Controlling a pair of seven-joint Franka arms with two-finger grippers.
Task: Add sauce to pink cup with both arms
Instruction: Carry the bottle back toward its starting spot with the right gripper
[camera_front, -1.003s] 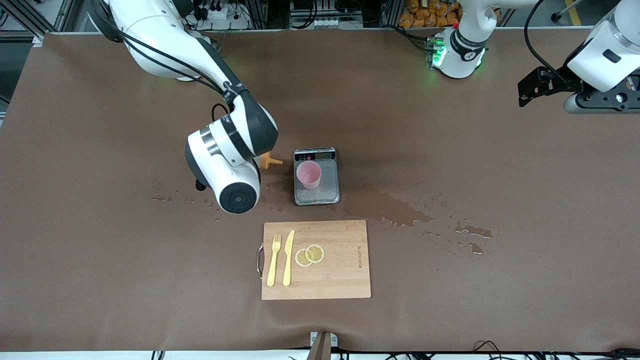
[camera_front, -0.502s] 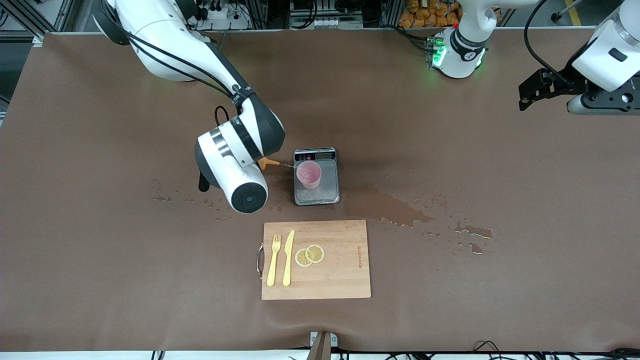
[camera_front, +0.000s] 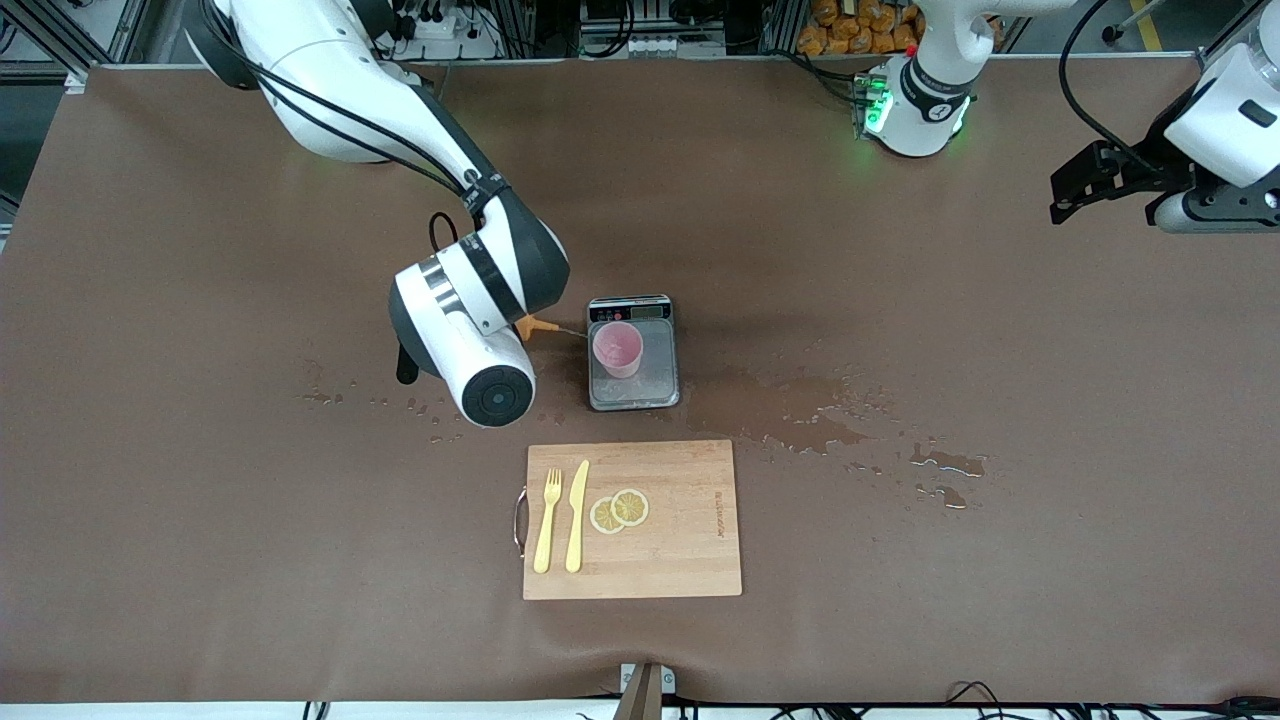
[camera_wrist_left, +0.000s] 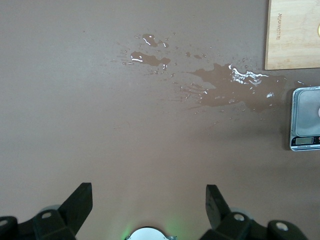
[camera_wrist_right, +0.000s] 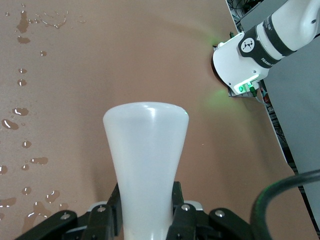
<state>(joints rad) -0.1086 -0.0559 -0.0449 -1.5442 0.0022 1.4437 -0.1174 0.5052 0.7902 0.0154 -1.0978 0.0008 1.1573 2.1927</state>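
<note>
The right arm reaches from its base down over the middle of the brown-covered bench (camera_front: 200, 560), and its black two-finger gripper (camera_wrist_right: 145, 212) is clamped on the translucent whitish squeeze bottle (camera_wrist_right: 146, 160), one finger (camera_wrist_right: 111, 210) on each side of the bottle's body. In the front view the arm's white wrist hides most of the bottle; only the orange nozzle cap (camera_front: 533, 326) shows, lying roughly level and pointing toward the small pale-pink plastic cup (camera_front: 617, 349), with a thin thread of liquid running from its tip to the cup's rim.

The cup stands upright on a small grey digital kitchen scale (camera_front: 633, 388), covering part of the weighing plate, with the scale's display strip at the edge farther from the front camera.

Nearer the front camera than the scale lies a rectangular light-wood cutting board (camera_front: 690, 560) carrying a yellow plastic fork (camera_front: 546, 522), a yellow plastic knife (camera_front: 576, 517) and two overlapping lemon slices (camera_front: 619, 510). Wet patches and droplets (camera_front: 810, 425) darken the bench cover beside the scale toward the left arm's end, and smaller drops (camera_front: 420, 408) lie under the right arm.

The left arm waits, raised at its own end of the bench. Its black gripper (camera_wrist_left: 149, 210) hangs above bare bench cover with its fingers spread wide apart and nothing between them.
</note>
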